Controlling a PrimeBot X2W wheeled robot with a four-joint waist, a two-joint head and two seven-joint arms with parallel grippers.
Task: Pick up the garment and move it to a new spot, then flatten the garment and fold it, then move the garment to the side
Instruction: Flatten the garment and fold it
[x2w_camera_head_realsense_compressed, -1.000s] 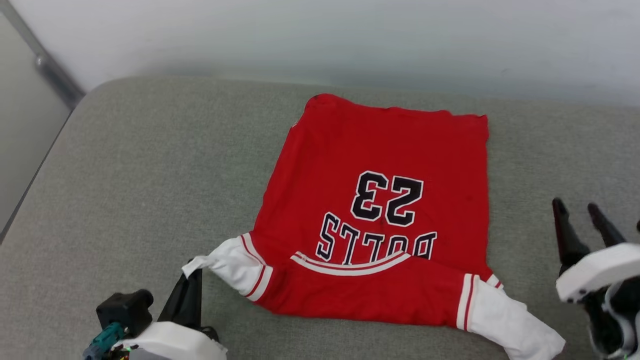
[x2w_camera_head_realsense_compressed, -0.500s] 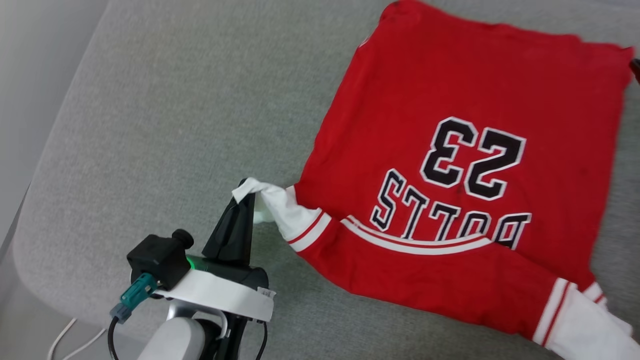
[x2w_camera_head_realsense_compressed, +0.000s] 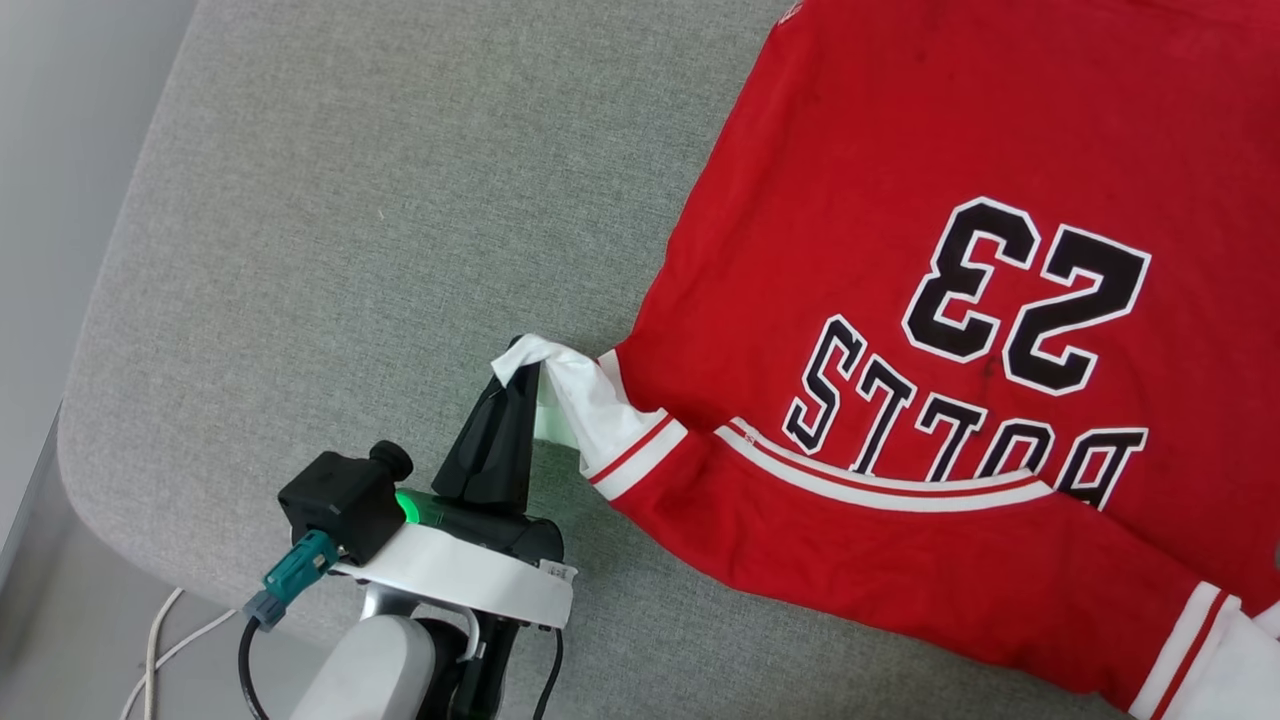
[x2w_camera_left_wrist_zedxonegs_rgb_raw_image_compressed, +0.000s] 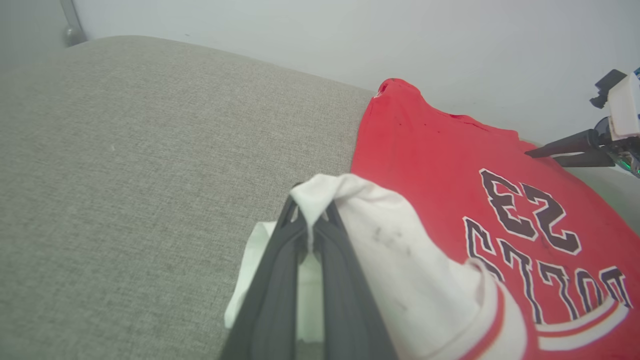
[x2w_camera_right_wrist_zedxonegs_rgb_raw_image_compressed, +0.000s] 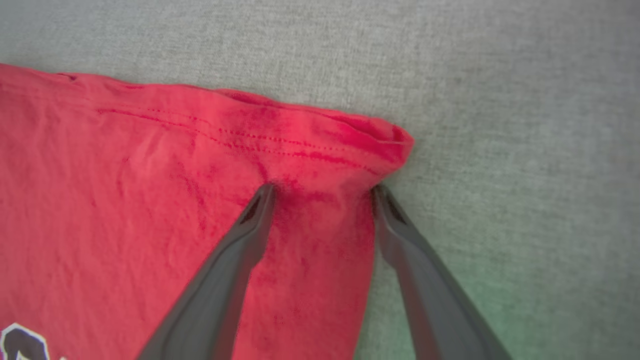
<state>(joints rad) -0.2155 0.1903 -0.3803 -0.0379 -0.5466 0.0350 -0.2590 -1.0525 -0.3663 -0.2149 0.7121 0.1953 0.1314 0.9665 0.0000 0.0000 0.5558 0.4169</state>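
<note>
Red garment, one, spread flat on a grey upholstered bench, printed side up, with black white-edged "23" and one row of lettering below it, both upside down from the head camera. Two white sleeves with red-and-white stripe trim: one at the near left, bunched and lifted off the padding; the other at the lower right of the head view, cut off by the frame. One curved white-and-red collar stripe between them. Two tools, two dark fingers each. Left tool clenched on the tip of the near-left sleeve, white cloth pinched between both fingers and draped over their tips. Right tool released, fingers spread wide astride the far hem corner of the garment, one finger over red cloth, the other along the side edge over bare padding; contact with the cloth not clear. Around: pale wall behind the bench, one metal pole at its far left corner, one black camera block with one teal plug on the left wrist, one black cable looping from the plug, one white cable on the floor below the bench's near corner.
</note>
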